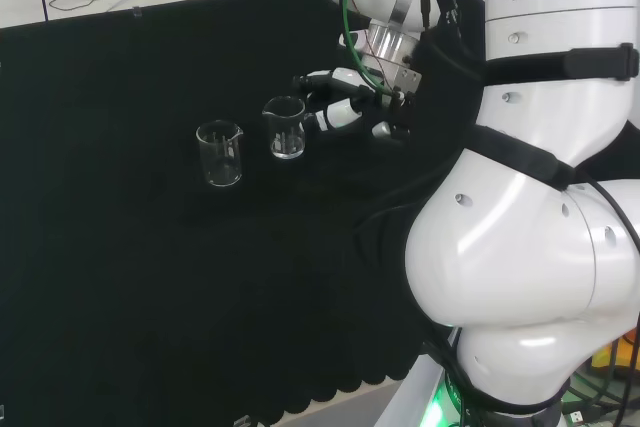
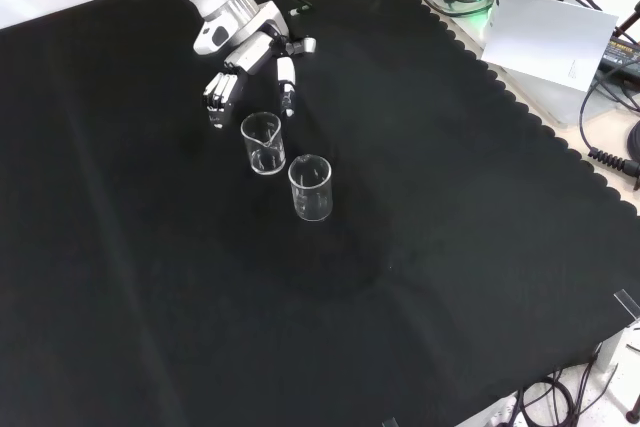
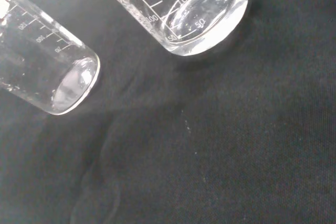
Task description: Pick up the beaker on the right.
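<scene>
hand (image 1: 345, 107) – fingers spread, holding nothing | near beaker (image 1: 285, 127) just ahead of fingertips – lined up for grasp | second beaker (image 1: 220, 154) beyond it

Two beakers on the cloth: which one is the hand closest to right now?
The right beaker in the head view, with the hand just beside it. The other beaker stands farther left, away from the fingers.
</scene>
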Controlling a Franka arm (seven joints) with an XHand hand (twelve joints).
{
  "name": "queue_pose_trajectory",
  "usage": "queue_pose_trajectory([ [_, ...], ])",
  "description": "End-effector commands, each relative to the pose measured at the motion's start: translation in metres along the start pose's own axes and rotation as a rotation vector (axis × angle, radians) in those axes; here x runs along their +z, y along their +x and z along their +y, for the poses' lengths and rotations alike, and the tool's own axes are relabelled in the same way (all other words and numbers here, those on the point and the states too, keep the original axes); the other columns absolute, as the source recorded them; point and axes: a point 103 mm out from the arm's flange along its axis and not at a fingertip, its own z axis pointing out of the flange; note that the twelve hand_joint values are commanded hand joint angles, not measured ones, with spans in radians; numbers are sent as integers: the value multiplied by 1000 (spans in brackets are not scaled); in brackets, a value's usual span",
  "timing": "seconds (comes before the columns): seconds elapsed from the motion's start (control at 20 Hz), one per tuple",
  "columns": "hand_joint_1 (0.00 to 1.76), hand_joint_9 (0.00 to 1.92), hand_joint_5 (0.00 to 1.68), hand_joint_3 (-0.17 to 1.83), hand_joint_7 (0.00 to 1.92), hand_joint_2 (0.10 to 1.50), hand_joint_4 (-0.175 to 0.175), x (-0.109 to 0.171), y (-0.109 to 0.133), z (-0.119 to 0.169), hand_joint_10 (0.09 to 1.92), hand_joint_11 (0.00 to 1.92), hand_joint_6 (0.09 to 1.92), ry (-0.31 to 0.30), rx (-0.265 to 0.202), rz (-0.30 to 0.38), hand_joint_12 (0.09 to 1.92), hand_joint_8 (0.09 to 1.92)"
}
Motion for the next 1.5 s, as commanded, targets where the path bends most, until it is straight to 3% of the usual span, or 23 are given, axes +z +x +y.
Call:
queue_pose_trajectory([
  [0.05,687,326,287,-175,163,842,-31,7,1,4,659,0,87,1,-34,22,1373,616],
  [0.5,679,342,321,-175,187,830,-31,17,-4,8,656,0,87,-43,-34,81,1379,625],
  [0.7,687,359,330,-175,209,829,-31,20,-5,12,657,0,87,-51,-55,113,1382,633],
  [1.15,719,369,326,-175,221,819,-32,26,0,19,651,0,87,-44,-87,124,1381,638],
  [1.5,745,377,321,-175,230,815,-34,32,1,21,647,0,87,-80,-94,153,1380,642],
])
